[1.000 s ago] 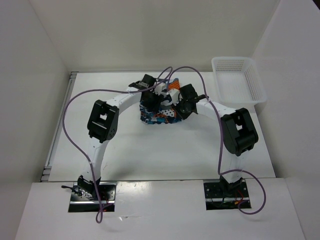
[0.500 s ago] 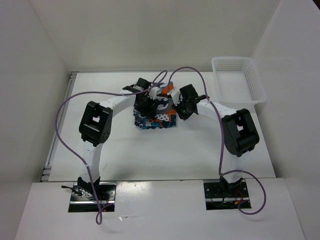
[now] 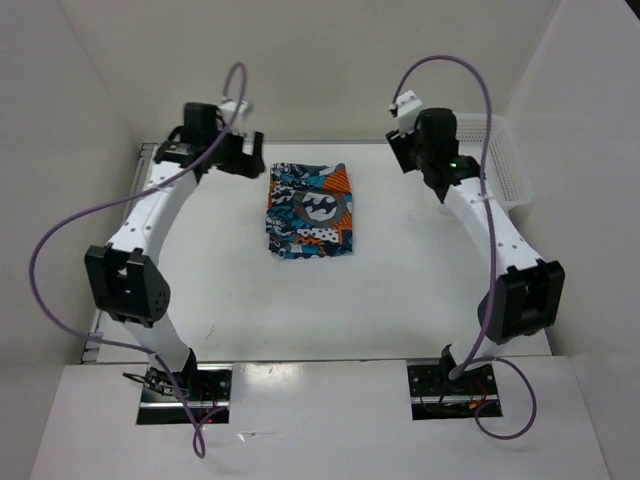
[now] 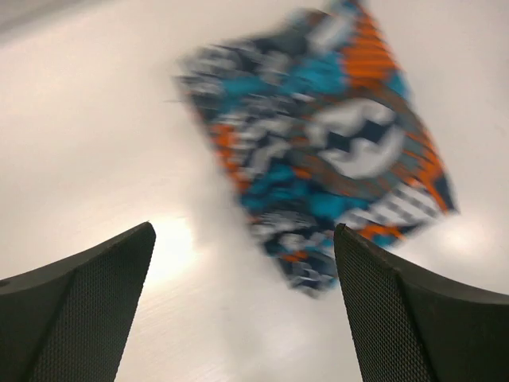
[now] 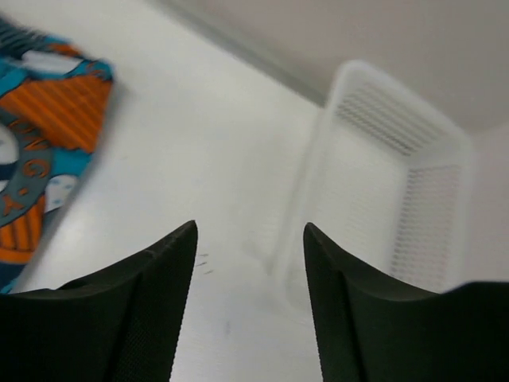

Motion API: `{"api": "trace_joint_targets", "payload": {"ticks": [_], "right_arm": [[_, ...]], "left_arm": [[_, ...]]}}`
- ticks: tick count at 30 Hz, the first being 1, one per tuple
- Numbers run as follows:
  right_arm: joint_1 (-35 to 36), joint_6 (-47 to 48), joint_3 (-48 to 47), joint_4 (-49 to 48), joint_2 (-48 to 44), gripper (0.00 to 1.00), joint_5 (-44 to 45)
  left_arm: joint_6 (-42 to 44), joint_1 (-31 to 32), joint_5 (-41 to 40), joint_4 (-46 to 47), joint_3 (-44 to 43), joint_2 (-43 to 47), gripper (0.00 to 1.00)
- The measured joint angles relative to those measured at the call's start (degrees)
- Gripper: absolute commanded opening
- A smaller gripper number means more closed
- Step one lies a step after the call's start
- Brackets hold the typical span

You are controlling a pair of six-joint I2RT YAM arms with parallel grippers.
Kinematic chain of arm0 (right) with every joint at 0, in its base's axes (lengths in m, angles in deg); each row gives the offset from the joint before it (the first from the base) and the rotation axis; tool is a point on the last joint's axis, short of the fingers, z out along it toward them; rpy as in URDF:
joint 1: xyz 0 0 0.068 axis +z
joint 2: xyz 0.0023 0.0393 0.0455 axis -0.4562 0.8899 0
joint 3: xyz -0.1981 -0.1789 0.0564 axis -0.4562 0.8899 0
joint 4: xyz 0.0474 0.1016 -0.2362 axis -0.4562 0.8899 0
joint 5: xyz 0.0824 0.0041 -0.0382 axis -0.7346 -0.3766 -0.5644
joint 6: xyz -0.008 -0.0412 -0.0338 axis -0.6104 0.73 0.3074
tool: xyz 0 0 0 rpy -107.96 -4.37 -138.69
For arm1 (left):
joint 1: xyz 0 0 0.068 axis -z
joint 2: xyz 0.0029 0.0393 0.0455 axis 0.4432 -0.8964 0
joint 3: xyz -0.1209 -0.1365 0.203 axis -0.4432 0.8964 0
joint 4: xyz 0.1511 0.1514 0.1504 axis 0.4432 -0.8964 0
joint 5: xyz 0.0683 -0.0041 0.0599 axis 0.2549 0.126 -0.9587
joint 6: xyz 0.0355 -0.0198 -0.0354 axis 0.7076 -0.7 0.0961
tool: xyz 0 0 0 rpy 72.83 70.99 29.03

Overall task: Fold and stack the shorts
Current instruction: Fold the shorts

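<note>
- On the white desk [image 3: 400, 280], toward its far middle, the shorts [image 3: 310, 212] lie flat as a folded rectangle, with the grey wave emblem facing up.
- My left claw [image 3: 248, 160] hangs near the shorts' far left corner, clear of the cloth. Its jaws stand wide apart with nothing between them.
- From my left wrist, the shorts look blurred and lie beyond my two dark fingers [image 4: 87, 302].
- My right claw [image 3: 400, 152] hangs off to the far right, between the shorts and a white mesh basket [image 3: 505, 180]. Its jaws are parted and empty.
- From my right wrist, the shorts' orange corner lies at the left and the basket stands at the right.
</note>
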Motion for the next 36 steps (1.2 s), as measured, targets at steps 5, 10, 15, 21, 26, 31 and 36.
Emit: {"api": "trace_joint_targets", "payload": {"ticks": [5,10,15,21,26,31,36], "right_arm": [[-3.3,-0.3,5.9,-4.0,-10.7,0.68,5.6],[-6.2,-0.3,14.4,-5.6,-18.3,0.69,8.6],[-7.1,-0.3,19.0,-5.6,-21.4,0.72,9.1],[-8.1,-0.3,22.0,-6.0,-26.2,0.73,9.1],[-8.9,-0.4,25.9,-6.1,-30.7,0.73,8.9],[-9.6,-0.7,27.2,-6.0,-31.8,0.74,8.5],[-9.7,-0.7,28.5,-6.0,-32.0,0.75,7.9]], "left_arm": [[0.0,-15.2,-5.1,5.9,8.5,7.6,1.00],[0.0,-21.1,-4.0,6.4,22.6,14.3,1.00],[0.0,-19.1,-2.4,6.7,25.7,17.7,1.00],[0.0,-19.1,-2.4,8.7,26.2,22.5,1.00],[0.0,-19.1,-5.8,11.4,28.5,23.8,1.00],[0.0,-19.1,-10.5,11.9,30.9,23.8,1.00],[0.0,-19.1,-11.5,12.3,31.7,24.1,1.00]]}}
